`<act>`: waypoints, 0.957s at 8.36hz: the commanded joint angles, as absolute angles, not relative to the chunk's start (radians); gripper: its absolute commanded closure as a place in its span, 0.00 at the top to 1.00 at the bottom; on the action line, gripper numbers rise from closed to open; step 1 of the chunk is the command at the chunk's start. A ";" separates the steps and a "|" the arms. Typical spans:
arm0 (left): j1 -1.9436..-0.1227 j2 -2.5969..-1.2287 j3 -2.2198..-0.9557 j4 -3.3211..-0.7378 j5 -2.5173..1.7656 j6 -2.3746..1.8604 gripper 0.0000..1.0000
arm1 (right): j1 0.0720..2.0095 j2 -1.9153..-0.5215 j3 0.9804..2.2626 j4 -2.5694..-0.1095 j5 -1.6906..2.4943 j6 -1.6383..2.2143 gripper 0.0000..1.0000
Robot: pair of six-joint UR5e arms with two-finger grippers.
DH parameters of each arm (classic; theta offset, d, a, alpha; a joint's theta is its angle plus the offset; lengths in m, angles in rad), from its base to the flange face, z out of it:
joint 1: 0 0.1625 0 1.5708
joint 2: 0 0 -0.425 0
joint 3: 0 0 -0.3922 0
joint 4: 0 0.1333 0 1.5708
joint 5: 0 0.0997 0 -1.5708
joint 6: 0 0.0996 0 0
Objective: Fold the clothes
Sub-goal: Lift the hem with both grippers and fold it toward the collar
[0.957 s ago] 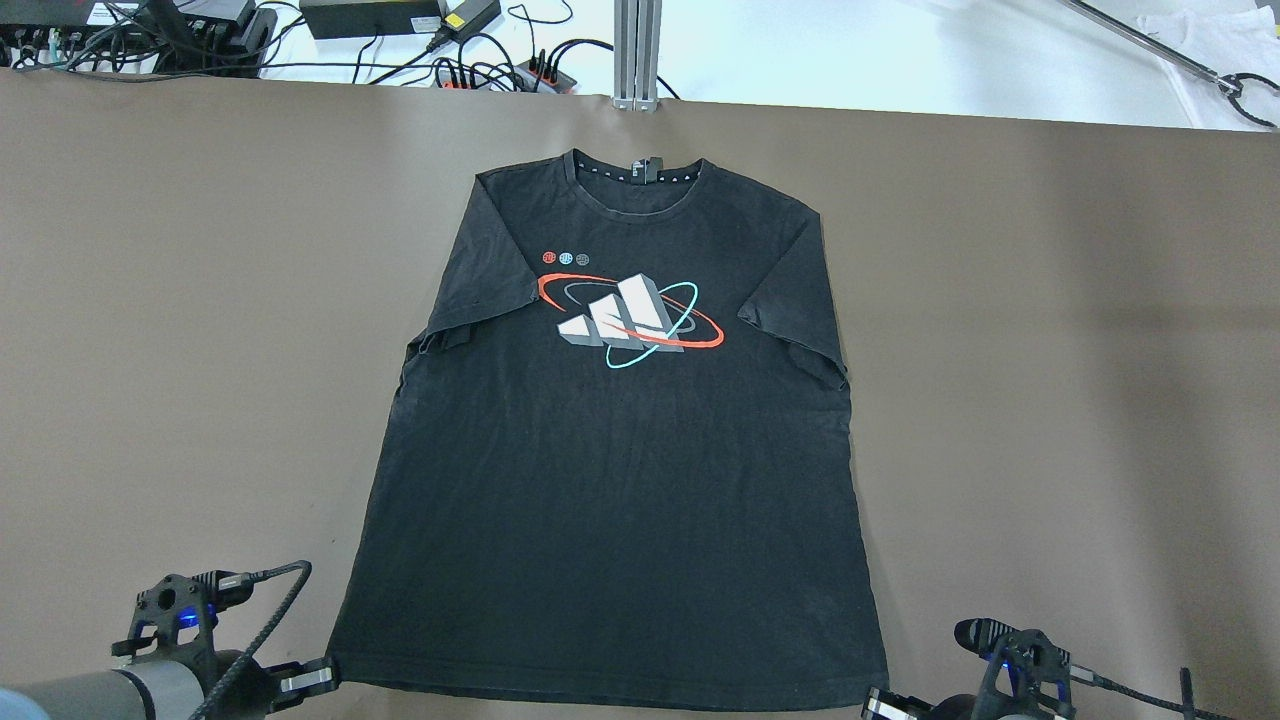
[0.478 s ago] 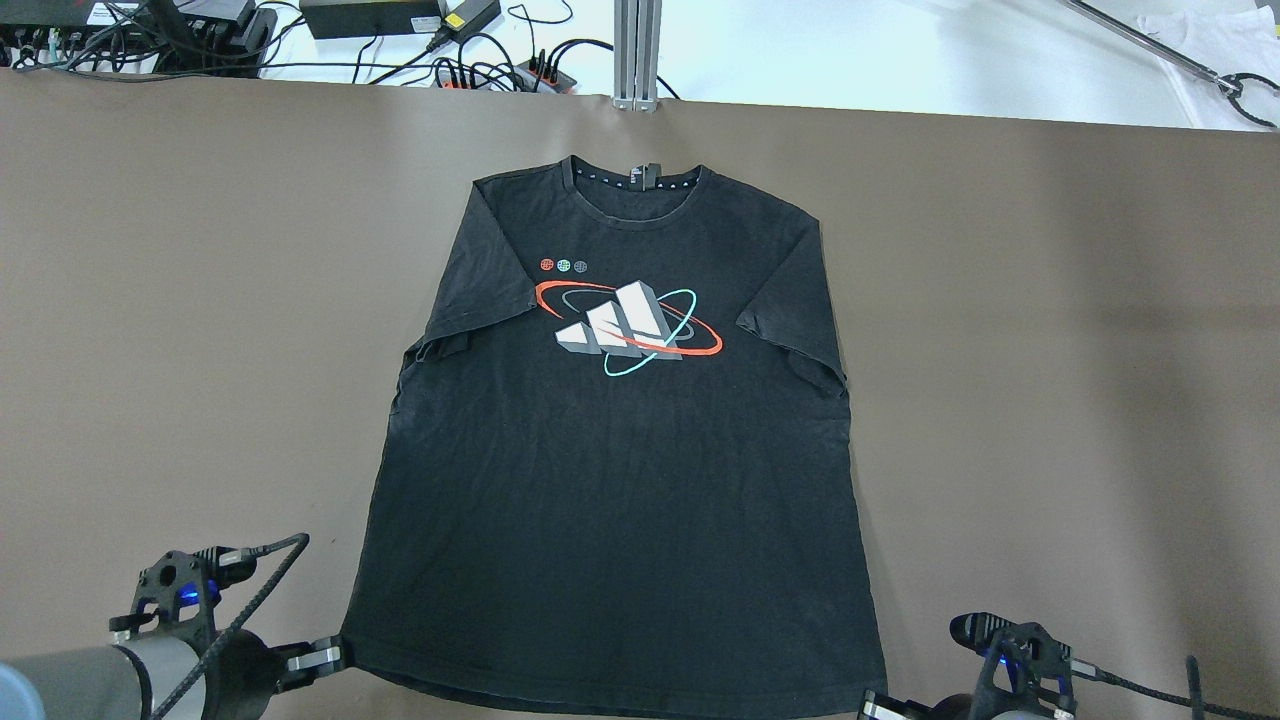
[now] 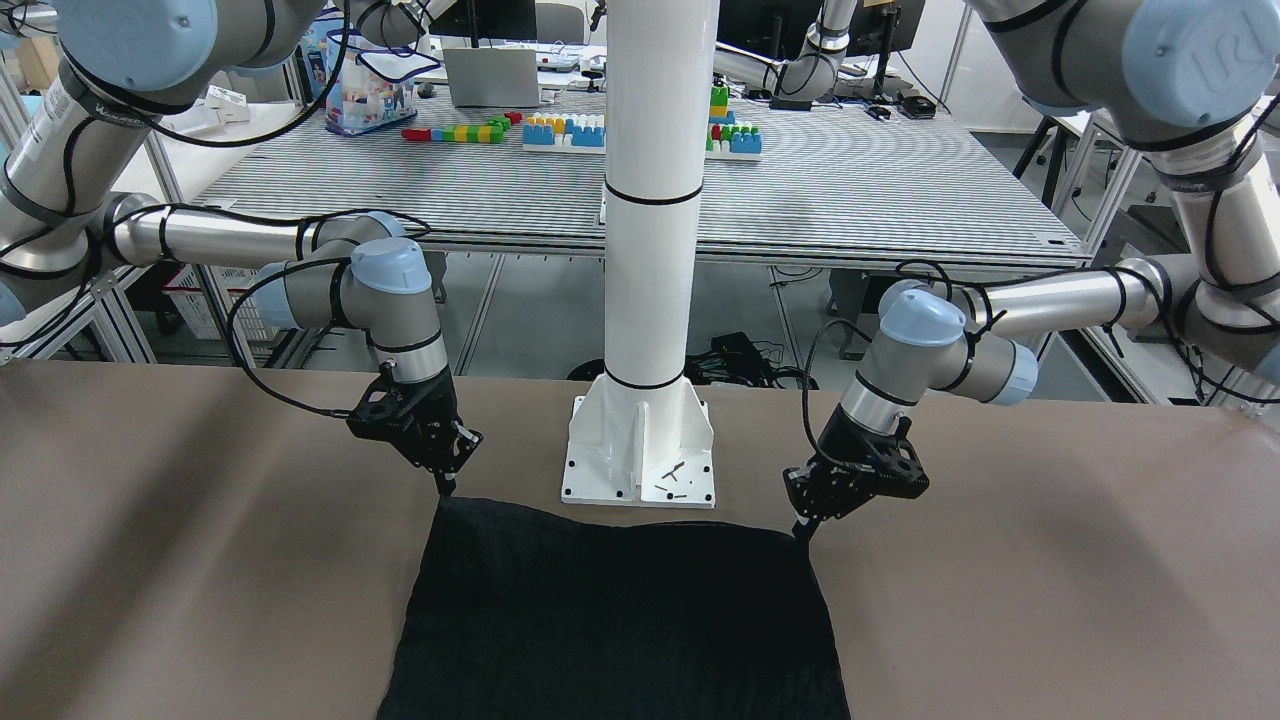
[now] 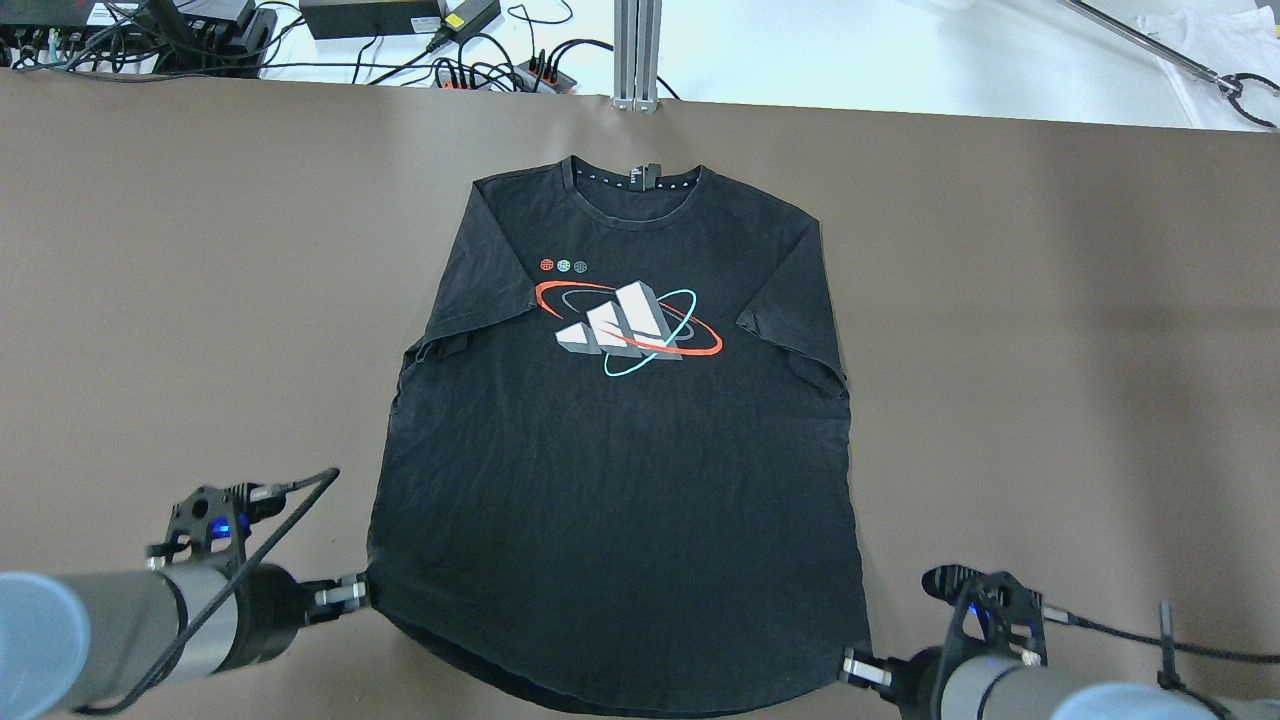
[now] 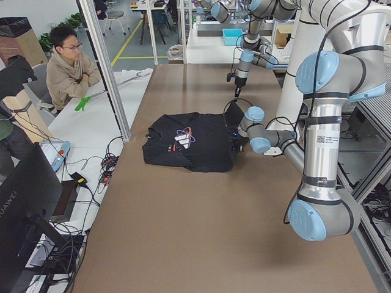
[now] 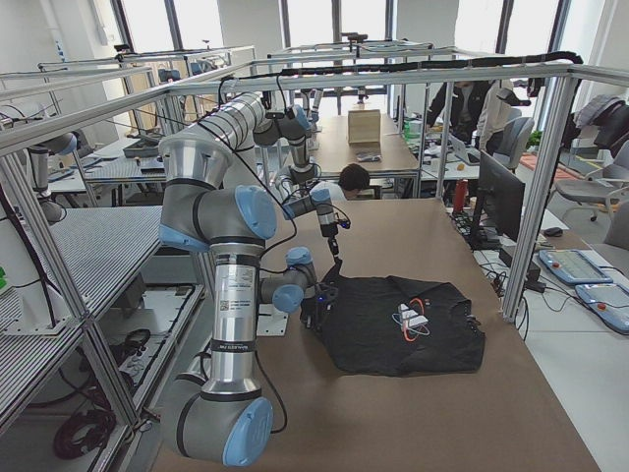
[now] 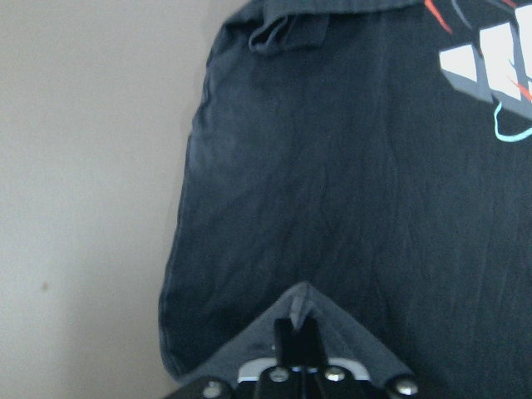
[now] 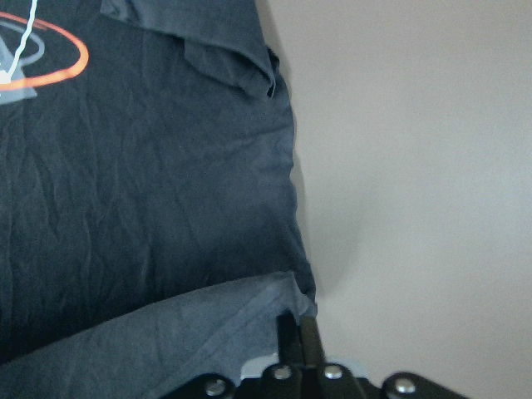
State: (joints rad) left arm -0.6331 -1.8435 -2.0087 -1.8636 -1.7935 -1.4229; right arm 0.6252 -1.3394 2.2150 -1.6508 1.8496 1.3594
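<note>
A black T-shirt (image 4: pixel 620 480) with a white, red and teal chest print lies face up on the brown table, collar at the far side. My left gripper (image 4: pixel 365 590) is shut on the hem's left corner. My right gripper (image 4: pixel 850 665) is shut on the hem's right corner. Both corners are raised off the table and the hem between them bows toward me. The left wrist view shows the fingers (image 7: pixel 287 337) pinching a peak of fabric (image 7: pixel 349 183). The right wrist view shows the same with the fingers (image 8: pixel 287 332) on fabric (image 8: pixel 141 191). In the front-facing view the left gripper (image 3: pixel 800 530) and the right gripper (image 3: pixel 443 490) hold the shirt (image 3: pixel 610 620).
The white pillar (image 3: pixel 650 200) stands on its base plate (image 3: pixel 640 460) just behind the hem, between my arms. Cables and power strips (image 4: pixel 480 60) lie beyond the table's far edge. A seated person (image 5: pixel 67 67) is past the far side. Bare brown table (image 4: pixel 1050 350) flanks the shirt.
Both grippers have moved away from me toward the collar, carrying the hem corners. The hem has lifted and now curves between them. The shirt body slid slightly toward me earlier.
</note>
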 commanded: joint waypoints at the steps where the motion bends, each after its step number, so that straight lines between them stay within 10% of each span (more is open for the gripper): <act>1: -0.832 -1.924 -1.899 -1.841 -1.934 -1.336 0.00 | 0.854 -1.211 1.995 -1.663 1.914 1.092 0.00; 8: -0.948 -2.258 -1.386 -1.983 -1.942 -1.335 0.00 | 0.980 -0.832 1.303 -1.368 1.898 0.979 0.00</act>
State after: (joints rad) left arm -0.9390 -2.1544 -1.5948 -1.8751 -1.9492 -1.3331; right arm 0.9679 -0.9127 1.5027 -1.5143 1.9086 0.9809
